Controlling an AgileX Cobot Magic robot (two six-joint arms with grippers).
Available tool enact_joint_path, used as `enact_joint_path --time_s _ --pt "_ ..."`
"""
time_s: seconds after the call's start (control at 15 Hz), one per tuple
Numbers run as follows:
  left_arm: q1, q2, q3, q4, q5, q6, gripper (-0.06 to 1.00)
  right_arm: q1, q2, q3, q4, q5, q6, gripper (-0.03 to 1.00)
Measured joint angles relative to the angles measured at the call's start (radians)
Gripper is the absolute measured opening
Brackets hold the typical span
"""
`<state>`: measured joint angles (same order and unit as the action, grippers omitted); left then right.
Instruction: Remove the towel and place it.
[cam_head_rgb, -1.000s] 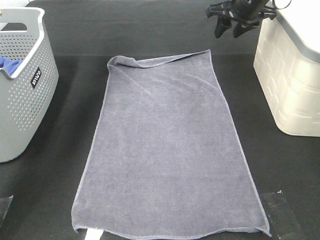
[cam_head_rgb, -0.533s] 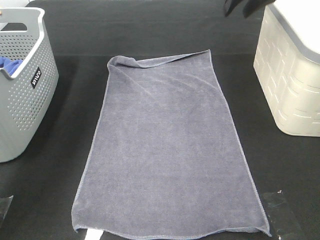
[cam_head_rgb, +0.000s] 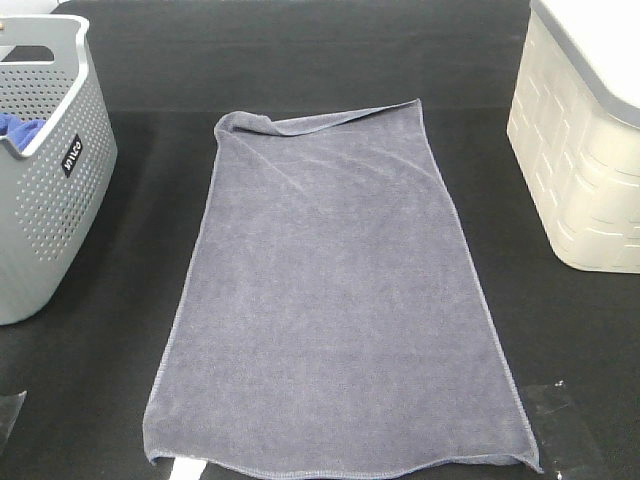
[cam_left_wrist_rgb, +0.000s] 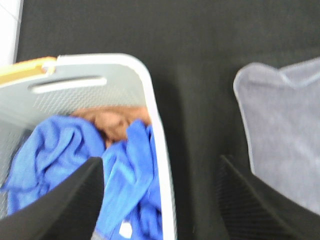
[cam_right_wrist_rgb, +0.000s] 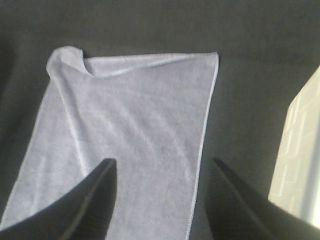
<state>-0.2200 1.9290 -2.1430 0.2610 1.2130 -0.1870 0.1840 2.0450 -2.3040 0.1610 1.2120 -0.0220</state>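
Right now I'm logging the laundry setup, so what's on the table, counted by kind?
Baskets: 2 (grey perforated basket, cream basket)
Cloths laid flat on the table: 1 (towel)
Cloths in the grey basket: 2 (blue cloth, brown cloth)
Total: 5

My left gripper (cam_left_wrist_rgb: 160, 200) presents two fingers (cam_left_wrist_rgb: 75, 200) in matte black, each a broad wedge tapering toward its tip. The surfaces are plain and smooth at this sharpness; the view is blurred, so fine detail cannot be confirmed. Neither finger shows a woven or mesh-like texture along its inner face.

My right gripper (cam_right_wrist_rgb: 162, 200) shows the same pair of dark fingers (cam_right_wrist_rgb: 92, 200), black to charcoal, with straight angled edges. Light falls on the inner faces, giving a dull grey sheen. No part of my arms appears in the high camera.
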Motion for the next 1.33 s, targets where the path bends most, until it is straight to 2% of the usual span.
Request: enact_joint_path --time_s 0.07,0.2,0.27,0.33,0.4,0.67,0.93,1.2,1.33 --pt "0.000 -0.068 0.075 0.000 0.000 0.000 0.62 0.000 -0.030 0.013 -0.006 0.000 0.000 0.51" --pt "0.000 -0.259 0.316 0.000 0.000 -0.005 0.62 0.000 -0.136 0.116 -0.031 0.000 0.000 0.51" --pt "0.000 -0.293 0.357 0.000 0.000 -0.010 0.62 0.000 -0.161 0.147 -0.032 0.000 0.000 0.51" --pt "0.000 -0.416 0.501 0.000 0.000 -0.039 0.62 0.000 -0.205 0.209 -0.035 0.002 0.000 0.51" --pt "0.000 -0.416 0.501 0.000 0.000 -0.039 0.62 0.000 -0.205 0.209 -0.035 0.002 0.000 0.51" --pt "0.000 -0.751 0.875 -0.004 0.002 -0.097 0.62 0.000 -0.402 0.543 -0.038 0.000 0.000 0.51" --pt "0.000 -1.085 1.187 -0.013 -0.004 -0.108 0.62 0.000 -0.570 0.893 -0.038 0.005 0.000 0.51" --pt "0.000 -1.441 1.438 -0.084 -0.037 -0.106 0.62 0.000 -0.794 1.270 -0.038 0.004 -0.001 0.51" --pt "0.000 -1.569 1.506 -0.130 -0.037 -0.074 0.62 0.000 -0.915 1.418 -0.038 0.001 -0.001 0.51"
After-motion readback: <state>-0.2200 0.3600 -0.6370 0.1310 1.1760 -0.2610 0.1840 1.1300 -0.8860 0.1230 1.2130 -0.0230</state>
